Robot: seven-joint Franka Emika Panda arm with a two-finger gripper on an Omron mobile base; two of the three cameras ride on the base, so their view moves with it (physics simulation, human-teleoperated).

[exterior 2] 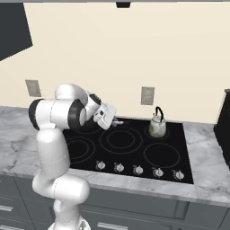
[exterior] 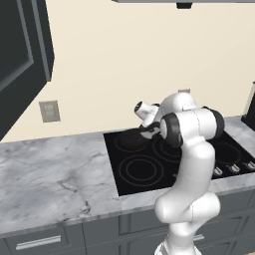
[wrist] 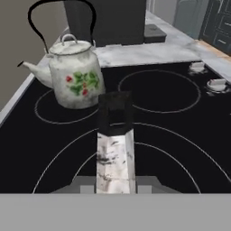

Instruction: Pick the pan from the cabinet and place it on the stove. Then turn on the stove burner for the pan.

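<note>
The gripper (wrist: 116,187) had its jaws closed on the long handle of the pan (wrist: 115,149). In the hand view the handle ran straight out from between them, silvery near the jaws and dark at its far end. It pointed across the black glass of the stove (wrist: 180,131) toward a white floral kettle (wrist: 74,79).

From the left base view, the gripper (exterior: 149,130) hung low over the rear of the stove (exterior: 139,172), and the pan (exterior: 130,141) sat as a dark round shape on the stove's rear left ring. The right base view showed the gripper (exterior 2: 108,117) over the same rear area, with the thin handle of the pan (exterior 2: 120,122) poking out toward the kettle (exterior 2: 157,126), which stood on the rear right ring of the stove (exterior 2: 157,155).

A row of knobs (exterior 2: 138,170) lined the stove's front edge. Grey marble countertop (exterior: 50,179) spread to the stove's left. The cabinet (exterior: 20,50) hung high above that countertop, well left of the stove.
</note>
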